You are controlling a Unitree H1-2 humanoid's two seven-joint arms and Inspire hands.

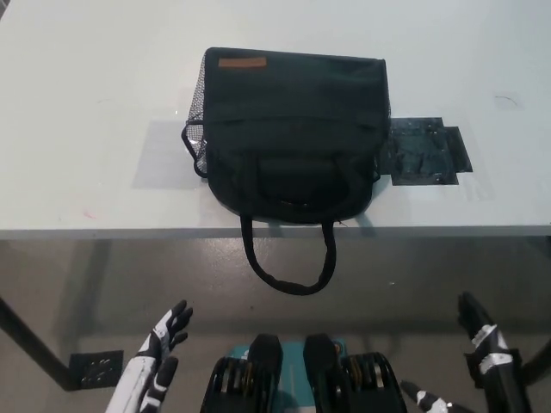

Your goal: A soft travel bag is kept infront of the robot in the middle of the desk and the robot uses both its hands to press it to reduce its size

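A dark soft travel bag (293, 129) sits in the middle of the white desk (95, 129), with an orange label near its far left corner and mesh on its left side. Its carry strap (288, 262) hangs over the desk's front edge. My white left hand (159, 348) is low at the lower left, below the desk edge, fingers apart and holding nothing. At the lower right is my black right hand (482, 340), fingers pointing up, also empty. Both hands are well short of the bag.
A dark flat patch (424, 152) lies on the desk just right of the bag. The desk's front edge (103, 232) runs across the picture. A black desk leg with its foot plate (93, 368) stands on the floor at the lower left.
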